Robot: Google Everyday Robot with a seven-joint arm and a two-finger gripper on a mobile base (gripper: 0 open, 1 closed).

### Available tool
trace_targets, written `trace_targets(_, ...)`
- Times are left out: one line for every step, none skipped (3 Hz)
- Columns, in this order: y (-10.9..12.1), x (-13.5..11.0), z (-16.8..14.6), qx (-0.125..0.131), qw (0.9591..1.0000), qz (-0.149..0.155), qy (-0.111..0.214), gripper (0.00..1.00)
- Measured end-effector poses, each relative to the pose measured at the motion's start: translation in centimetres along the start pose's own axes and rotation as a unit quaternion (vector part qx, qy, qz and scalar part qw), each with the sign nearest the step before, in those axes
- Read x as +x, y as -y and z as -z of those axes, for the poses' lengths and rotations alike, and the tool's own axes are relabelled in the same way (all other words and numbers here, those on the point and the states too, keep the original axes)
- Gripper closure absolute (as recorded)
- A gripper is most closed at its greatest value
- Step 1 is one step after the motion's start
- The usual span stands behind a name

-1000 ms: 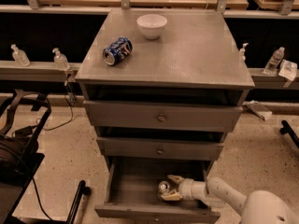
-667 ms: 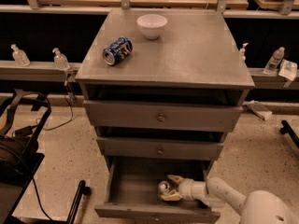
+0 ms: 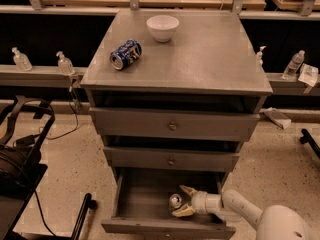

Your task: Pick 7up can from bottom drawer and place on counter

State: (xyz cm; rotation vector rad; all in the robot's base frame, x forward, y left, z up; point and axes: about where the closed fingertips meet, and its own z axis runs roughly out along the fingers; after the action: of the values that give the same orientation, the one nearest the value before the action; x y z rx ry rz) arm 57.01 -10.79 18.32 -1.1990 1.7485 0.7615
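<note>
Nothing moved: pincer [image 3: 178, 201] straddles 7up can [image 3: 175, 201] in bottom drawer [image 3: 142, 204].

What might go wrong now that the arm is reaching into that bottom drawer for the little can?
1. The gripper is open, with only its fingertips either side of the 7up can; closing there may push or tip the can.
2. The middle drawer front sits right above the bottom drawer, so the can may clip it when lifted out.
3. On the counter, the blue can lies on its side and could roll if bumped.
</note>
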Motion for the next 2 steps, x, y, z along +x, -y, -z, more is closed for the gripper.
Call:
trace_targets(-0.07, -0.2, -0.13, -0.006, 0.9999, 0.006, 0.01, 0.26)
trace_targets(-0.42, -0.34, -0.8, -0.012, 0.9998, 0.011, 0.012, 0.42)
